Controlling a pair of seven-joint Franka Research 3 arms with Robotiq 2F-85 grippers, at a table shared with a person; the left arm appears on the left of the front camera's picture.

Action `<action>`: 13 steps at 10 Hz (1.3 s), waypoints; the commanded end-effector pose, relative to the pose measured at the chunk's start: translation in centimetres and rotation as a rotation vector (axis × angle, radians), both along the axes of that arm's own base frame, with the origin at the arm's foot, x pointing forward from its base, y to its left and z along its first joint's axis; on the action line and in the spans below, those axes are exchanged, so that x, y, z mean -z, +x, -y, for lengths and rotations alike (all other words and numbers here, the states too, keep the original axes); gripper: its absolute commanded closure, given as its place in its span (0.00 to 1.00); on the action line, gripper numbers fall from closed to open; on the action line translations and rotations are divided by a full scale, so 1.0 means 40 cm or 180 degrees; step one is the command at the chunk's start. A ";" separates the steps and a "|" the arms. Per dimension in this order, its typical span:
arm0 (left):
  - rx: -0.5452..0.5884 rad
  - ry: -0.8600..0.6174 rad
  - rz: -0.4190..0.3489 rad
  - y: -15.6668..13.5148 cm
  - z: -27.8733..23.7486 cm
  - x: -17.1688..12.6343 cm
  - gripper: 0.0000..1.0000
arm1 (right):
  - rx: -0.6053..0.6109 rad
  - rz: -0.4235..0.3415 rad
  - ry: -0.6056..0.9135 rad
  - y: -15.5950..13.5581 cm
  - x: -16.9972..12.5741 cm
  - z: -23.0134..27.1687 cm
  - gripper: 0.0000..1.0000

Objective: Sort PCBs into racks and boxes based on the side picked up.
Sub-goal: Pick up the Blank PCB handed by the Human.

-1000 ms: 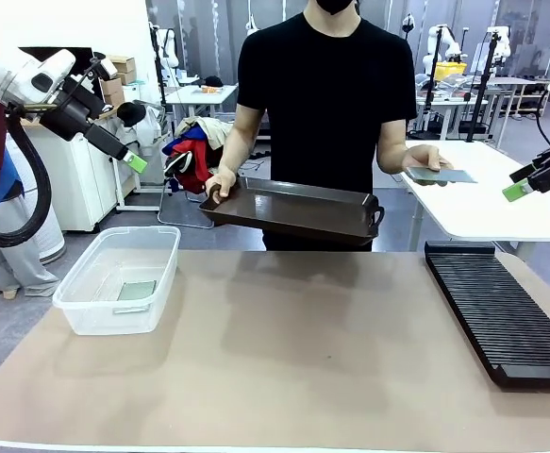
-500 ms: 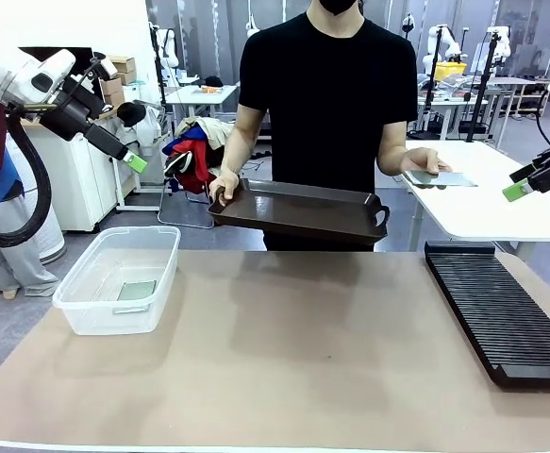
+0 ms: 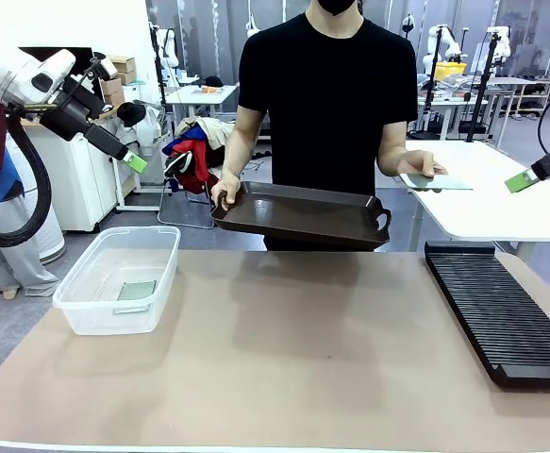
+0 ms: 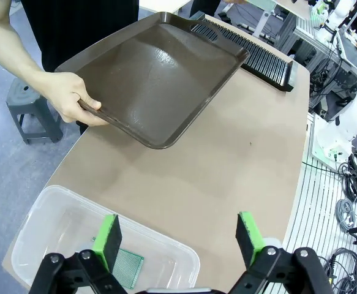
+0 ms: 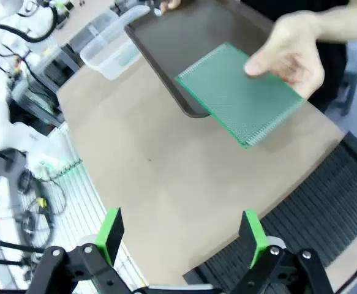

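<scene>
- A person's hand point(image 3: 416, 162) holds one PCB point(image 3: 440, 180) out flat past the far right corner of the table point(image 3: 303, 359). The board's long axis runs side to side, with its free end toward my right gripper point(image 3: 522, 181).
- My right fingers are spread wide, near the board but clear of it.
- My left gripper point(image 4: 181, 229) hangs high by the clear tub point(image 4: 154, 240), fingers apart, gripping nothing. A second PCB point(image 4: 124, 267) lies flat on the tub's floor.
- The black rack point(image 3: 501, 311) lies along the table's right side.
- The person's other hand point(image 3: 224, 192) holds a brown tray point(image 3: 298, 212).

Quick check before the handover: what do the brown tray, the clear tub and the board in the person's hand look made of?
Tray: likely moulded plastic, dark brown, glossy; light glints on its textured floor. Tub: translucent plastic; the table shows through its walls. Board: probably fibreglass perfboard, matte green, fine dot grid.
</scene>
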State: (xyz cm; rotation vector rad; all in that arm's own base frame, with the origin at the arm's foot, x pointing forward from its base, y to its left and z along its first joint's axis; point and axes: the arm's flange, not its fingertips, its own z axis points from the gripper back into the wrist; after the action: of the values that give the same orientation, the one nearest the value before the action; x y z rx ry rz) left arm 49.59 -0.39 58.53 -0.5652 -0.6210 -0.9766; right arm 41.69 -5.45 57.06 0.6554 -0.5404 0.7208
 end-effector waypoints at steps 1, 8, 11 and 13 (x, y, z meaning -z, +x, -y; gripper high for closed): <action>0.0038 0.0001 0.0010 0.000 0.001 0.002 0.00 | 0.0388 -0.0508 0.0253 0.077 0.000 0.030 0.00; 0.0038 0.0001 0.0010 0.000 0.001 0.002 0.00 | 0.0974 -0.1413 0.1081 0.210 0.120 0.067 0.00; 0.0038 0.0001 0.0010 0.000 0.001 0.002 0.00 | 0.0909 -0.1357 0.0910 0.190 0.125 0.076 0.00; 0.0038 0.0001 0.0010 0.000 0.001 0.002 0.00 | 0.0769 -0.1577 0.1195 0.242 0.146 0.067 0.00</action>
State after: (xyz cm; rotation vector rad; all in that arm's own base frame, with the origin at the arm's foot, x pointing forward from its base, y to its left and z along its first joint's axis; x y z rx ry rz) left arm 49.60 -0.41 58.55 -0.5653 -0.6210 -0.9773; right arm 49.81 -8.10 51.60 0.9775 -0.3370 0.2342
